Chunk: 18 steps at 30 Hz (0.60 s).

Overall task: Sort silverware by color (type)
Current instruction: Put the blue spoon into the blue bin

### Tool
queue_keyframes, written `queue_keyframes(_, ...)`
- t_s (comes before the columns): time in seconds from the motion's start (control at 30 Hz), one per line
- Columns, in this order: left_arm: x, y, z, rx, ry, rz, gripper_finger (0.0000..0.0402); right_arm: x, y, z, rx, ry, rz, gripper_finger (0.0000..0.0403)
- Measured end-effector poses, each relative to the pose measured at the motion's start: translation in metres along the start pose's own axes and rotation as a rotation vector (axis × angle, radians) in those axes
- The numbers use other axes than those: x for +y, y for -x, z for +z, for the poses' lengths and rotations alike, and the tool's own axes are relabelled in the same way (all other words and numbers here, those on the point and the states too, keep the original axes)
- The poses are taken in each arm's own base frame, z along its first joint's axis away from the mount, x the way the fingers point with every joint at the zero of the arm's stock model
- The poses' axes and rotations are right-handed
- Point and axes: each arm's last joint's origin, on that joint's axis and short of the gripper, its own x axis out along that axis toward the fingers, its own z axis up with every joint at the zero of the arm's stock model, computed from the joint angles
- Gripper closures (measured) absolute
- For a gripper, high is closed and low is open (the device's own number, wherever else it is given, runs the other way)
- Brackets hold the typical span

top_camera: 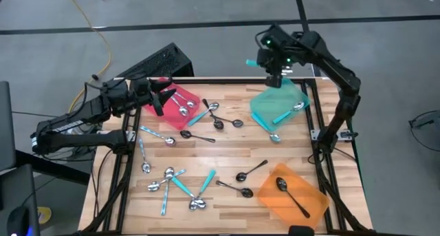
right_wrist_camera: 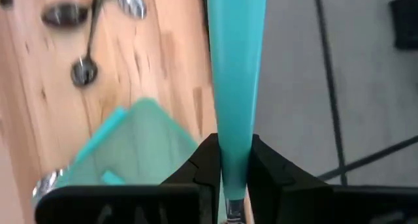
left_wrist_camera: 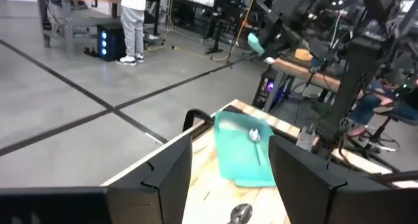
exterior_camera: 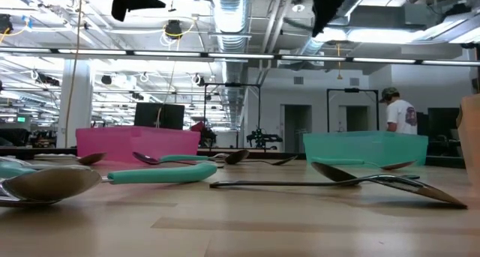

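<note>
On the wooden worktop (top_camera: 227, 157), the pink square tray (top_camera: 172, 106) sits at the back left, the teal square tray (top_camera: 278, 106) back right, the orange square tray (top_camera: 292, 193) front right; loose small spoons (top_camera: 180, 182) lie between them.

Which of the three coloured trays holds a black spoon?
The orange tray, at the table's near right corner. One black spoon lies in it; the red tray holds silver spoons, the teal tray a teal-handled one.

Teal-handled spoon's (right_wrist_camera: 236, 87) bowl out of frame
</note>
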Motion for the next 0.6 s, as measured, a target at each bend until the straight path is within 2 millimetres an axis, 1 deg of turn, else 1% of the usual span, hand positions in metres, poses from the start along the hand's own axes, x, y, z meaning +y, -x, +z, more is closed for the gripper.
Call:
queue_keyframes(0.1, 0.0, 0.0, -0.001, 0.012, -0.002, 0.002, 0.0215, 0.002, -0.015, -0.011, 0.068, -0.009, 0.028, 0.0333)
queue_keyframes(0.23, 0.001, 0.0, -0.004, 0.04, -0.007, 0.01, 0.0215, 0.01, -0.026, -0.031, 0.1, -0.017, 0.014, 0.0333)
queue_keyframes(0.37, 0.001, 0.0, -0.004, 0.042, -0.007, 0.01, 0.0215, 0.029, -0.044, -0.051, 0.154, 0.056, -0.048, 0.0333)
queue_keyframes(0.47, 0.001, 0.0, -0.004, 0.041, -0.007, 0.01, 0.0215, 0.043, -0.062, -0.062, 0.132, 0.055, -0.042, 0.0333)
queue_keyframes(0.6, 0.001, 0.0, -0.004, 0.041, -0.007, 0.01, 0.0215, 0.056, -0.085, -0.078, 0.113, 0.036, -0.036, 0.0333)
